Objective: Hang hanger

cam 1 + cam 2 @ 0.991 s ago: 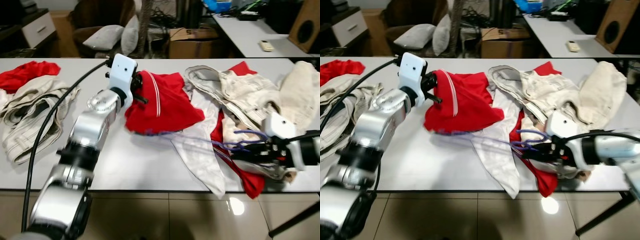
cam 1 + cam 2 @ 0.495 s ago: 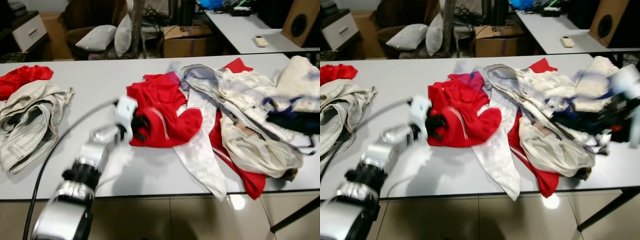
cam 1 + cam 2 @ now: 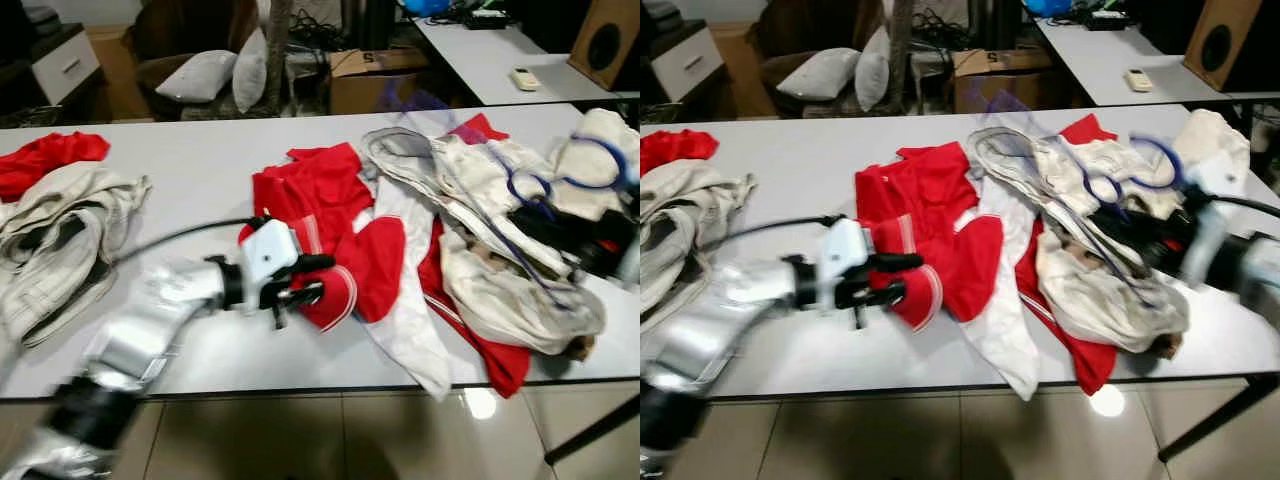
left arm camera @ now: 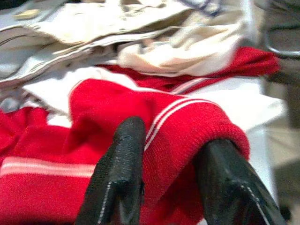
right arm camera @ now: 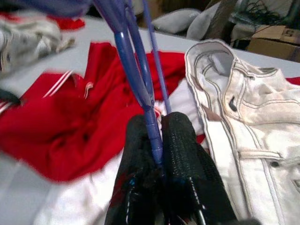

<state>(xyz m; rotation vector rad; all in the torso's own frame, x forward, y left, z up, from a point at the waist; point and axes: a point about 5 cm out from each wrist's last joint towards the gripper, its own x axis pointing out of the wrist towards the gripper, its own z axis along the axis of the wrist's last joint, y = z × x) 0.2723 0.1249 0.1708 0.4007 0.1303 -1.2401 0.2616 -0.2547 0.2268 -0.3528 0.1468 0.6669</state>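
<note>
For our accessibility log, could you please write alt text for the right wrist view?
The right tool is shut on a blue hanger, held above a table strewn with clothes: a red top and a pair of cream trousers.

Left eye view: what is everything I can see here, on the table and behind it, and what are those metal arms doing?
Table: one, white, across the view.
Red garment: one, white-striped cuff, table middle.
Cream trousers: one pair, right of the red garment.
White cloth: one, hanging over the front edge.
Cream clothes: one pile, left end.
Red cloth: one, far left.
Hanger: one, blue, thin, raised over the right-hand pile.
Pillows: two, grey, behind the table.
Cardboard box: one, brown, behind.
Second table: one, white, back right.
Left pincer: fingers open around the red garment's cuff.
Right pincer: shut on the hanger.
</note>
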